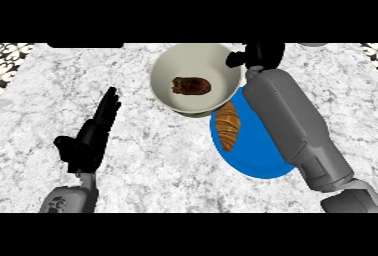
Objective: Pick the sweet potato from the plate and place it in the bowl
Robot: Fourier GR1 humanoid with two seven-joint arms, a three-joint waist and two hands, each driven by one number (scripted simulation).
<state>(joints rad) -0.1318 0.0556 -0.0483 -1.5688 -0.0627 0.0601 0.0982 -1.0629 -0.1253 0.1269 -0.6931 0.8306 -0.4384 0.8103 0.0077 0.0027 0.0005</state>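
Finishing the placement: the sweet potato (191,85) already lies inside the bowl (166,65).
At lower left the left hand (90,137) rests with fingers straight and relaxed, holding nothing; mid-frame right, the blue plate (255,165) keeps 1 croissant (229,125), touching the bowl's lower rim; at upper right the right hand (262,54) sits beside the bowl, fingers unreadable. Judged next: draw that arm clear without nudging the bowl.
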